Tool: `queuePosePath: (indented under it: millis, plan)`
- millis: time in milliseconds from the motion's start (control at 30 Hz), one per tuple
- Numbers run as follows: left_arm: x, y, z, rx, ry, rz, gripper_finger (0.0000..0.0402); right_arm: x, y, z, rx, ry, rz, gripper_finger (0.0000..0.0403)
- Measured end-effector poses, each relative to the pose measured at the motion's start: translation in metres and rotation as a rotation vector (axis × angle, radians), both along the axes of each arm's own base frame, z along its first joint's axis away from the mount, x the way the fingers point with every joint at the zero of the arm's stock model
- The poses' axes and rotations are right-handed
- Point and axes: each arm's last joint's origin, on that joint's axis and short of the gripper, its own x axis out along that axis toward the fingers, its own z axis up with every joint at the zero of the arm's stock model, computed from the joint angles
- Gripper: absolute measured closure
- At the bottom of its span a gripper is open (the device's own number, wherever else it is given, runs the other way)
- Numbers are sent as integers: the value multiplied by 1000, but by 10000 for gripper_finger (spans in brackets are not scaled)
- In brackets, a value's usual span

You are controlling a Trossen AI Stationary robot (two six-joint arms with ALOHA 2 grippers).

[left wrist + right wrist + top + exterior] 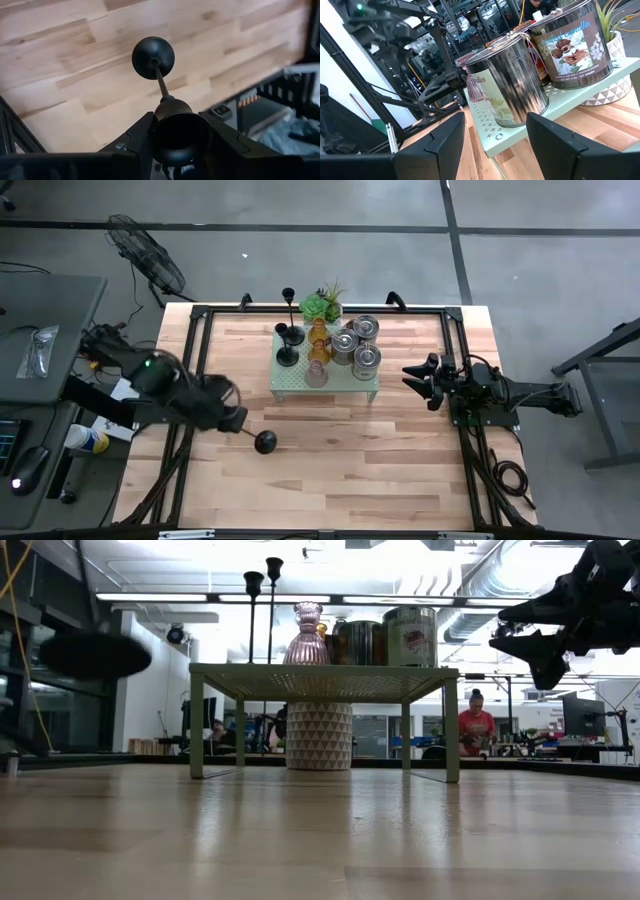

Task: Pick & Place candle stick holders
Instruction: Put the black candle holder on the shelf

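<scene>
Left gripper [180, 145], over the left part of the wooden table [400, 470], is clamped on the cup end of a black candle stick holder [262, 441], carried nearly upright with its round base down, tilted a little toward the table's middle and lifted clear of the wood. To set it down well, the stem should be turned fully upright so that the base meets the surface flat before the fingers let go; a tilted release would likely tip it.

Right gripper [418, 381] waits just right of the pale green perforated stand [290, 383], fingers apart and empty.

The stand carries two more black holders [288, 342], two amber glass holders [319, 340], a pink glass one [316, 374] and three silvery tins [366, 361]. What the tins hold cannot be seen. A green spiky plant [322, 305] sits in a white patterned pot [318, 736] behind the stand.
</scene>
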Motion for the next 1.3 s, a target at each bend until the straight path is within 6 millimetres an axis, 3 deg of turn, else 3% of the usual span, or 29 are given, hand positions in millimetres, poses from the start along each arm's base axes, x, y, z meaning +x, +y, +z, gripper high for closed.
queuePosePath:
  millis: [233,567,867,1133,1300]
  plan:
    - [8,29,24,-9,-69,-72,275,0,0,0,0,0,0,197]
    - [12,63,41,50,-102,-152,275,0,0,0,0,0,0,197]
    - [37,89,61,105,-45,-204,275,0,0,0,0,2,0,197]
    - [69,101,74,141,-108,-258,275,0,0,0,0,4,0,197]
    - [73,101,78,136,-132,-289,275,0,0,0,0,4,0,197]
